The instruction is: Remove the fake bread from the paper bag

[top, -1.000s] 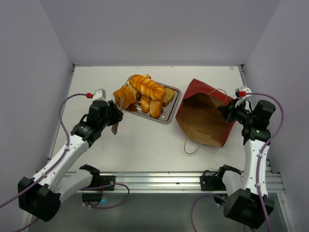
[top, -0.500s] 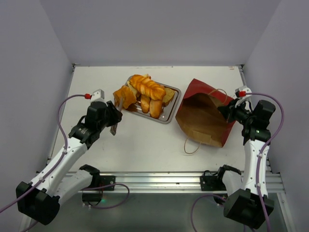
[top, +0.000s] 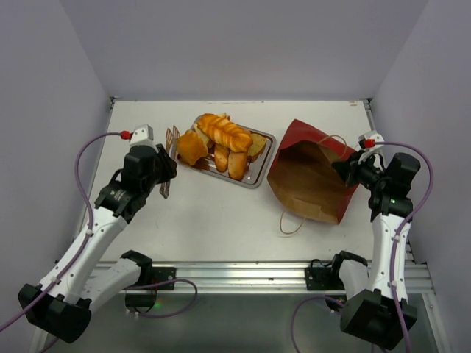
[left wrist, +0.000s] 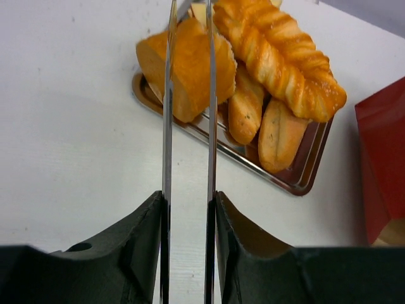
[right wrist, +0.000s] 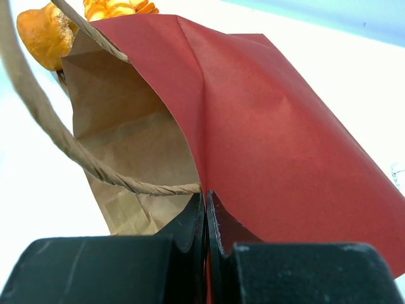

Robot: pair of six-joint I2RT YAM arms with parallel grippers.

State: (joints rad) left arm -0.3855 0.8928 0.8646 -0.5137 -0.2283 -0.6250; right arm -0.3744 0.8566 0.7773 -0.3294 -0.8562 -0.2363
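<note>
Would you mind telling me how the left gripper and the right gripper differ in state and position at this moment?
The left gripper has its jaws around a pair of metal tongs; the right gripper is pinched shut on the paper bag at its rim. The left gripper points at the steel tray of bread, whereas the right gripper sits at the bag's open mouth. Neither holds any bread.

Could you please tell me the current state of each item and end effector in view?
paper bag: lying open, no bread visible inside
tray: flat, heaped full
fake bread: piled on the tray
left end effector: partly open, holding tongs, beside the tray
right end effector: shut on the paper bag's rim
</note>
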